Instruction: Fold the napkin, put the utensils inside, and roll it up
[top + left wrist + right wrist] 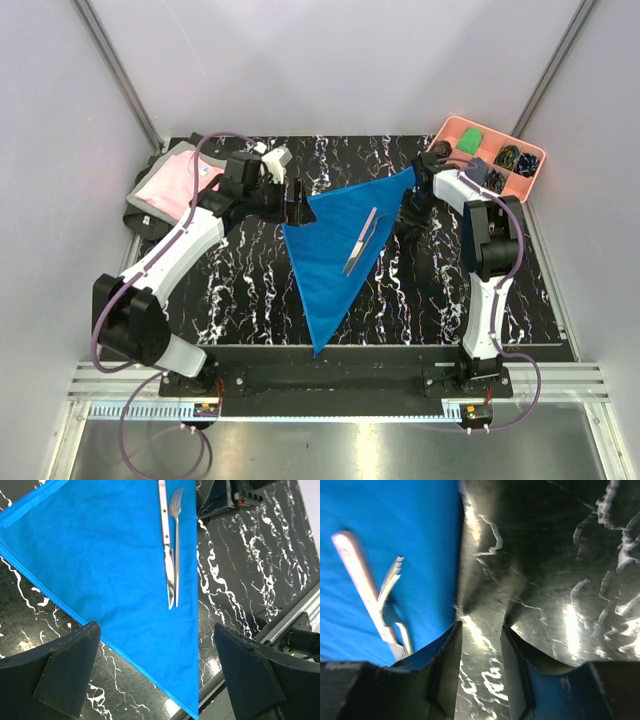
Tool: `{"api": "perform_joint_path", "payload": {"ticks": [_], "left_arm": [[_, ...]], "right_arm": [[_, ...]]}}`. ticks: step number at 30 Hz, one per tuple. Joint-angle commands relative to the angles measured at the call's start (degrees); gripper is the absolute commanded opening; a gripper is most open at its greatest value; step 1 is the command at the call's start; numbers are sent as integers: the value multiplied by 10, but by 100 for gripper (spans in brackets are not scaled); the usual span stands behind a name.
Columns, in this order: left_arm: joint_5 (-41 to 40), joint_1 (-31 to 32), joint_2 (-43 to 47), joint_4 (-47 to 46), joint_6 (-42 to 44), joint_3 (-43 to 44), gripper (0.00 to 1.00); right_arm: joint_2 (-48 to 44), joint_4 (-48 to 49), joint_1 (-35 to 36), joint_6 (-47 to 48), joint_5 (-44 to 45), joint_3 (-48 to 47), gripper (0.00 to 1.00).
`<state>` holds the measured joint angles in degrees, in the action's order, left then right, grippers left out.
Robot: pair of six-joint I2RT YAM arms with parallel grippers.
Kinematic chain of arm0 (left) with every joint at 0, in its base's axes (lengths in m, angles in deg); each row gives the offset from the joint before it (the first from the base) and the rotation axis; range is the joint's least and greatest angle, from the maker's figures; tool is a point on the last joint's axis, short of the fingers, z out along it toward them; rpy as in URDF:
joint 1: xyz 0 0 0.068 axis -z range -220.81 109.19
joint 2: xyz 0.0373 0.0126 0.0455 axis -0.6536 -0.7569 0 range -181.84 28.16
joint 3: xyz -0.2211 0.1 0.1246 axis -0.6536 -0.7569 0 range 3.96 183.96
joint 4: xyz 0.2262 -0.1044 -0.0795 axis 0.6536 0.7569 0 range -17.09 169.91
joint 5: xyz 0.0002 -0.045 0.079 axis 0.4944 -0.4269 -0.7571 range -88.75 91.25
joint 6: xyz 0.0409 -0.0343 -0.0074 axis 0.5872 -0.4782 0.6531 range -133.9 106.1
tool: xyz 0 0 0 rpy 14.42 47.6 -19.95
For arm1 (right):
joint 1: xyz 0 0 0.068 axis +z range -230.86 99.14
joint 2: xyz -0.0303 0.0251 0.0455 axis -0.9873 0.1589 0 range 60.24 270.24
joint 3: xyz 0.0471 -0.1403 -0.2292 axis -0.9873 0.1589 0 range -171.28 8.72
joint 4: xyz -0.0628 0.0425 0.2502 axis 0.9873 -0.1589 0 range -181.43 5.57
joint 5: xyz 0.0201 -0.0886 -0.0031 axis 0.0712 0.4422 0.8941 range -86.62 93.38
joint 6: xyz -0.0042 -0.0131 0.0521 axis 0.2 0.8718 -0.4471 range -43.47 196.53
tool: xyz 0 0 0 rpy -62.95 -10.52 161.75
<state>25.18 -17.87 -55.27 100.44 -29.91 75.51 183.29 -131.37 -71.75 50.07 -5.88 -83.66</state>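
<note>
I see napkin (335,250) as triangle mid-frame w/ utensils (360,242) on it; L pincer (157,645) wide, R pincer (481,645) narrow, gripping nothing.

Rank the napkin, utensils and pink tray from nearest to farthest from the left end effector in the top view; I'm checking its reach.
1. Napkin: its edge lies just right of the left end effector.
2. Utensils: further right, lying on the napkin.
3. Pink tray: at the far right corner of the table.
</note>
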Motion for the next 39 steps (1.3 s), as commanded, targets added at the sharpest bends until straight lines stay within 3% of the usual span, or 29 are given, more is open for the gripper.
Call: {"api": "perform_joint_path", "payload": {"ticks": [1, 21, 39], "left_arm": [[-2, -1, -19, -9, 4, 8, 99], [-12, -1, -23, -9, 6, 6, 99], [-10, 0, -22, -9, 5, 6, 99]], "right_arm": [[-43, 111, 7, -20, -36, 39, 45], [-109, 127, 7, -61, -45, 85, 41], [-55, 164, 7, -54, -67, 100, 29]]}}
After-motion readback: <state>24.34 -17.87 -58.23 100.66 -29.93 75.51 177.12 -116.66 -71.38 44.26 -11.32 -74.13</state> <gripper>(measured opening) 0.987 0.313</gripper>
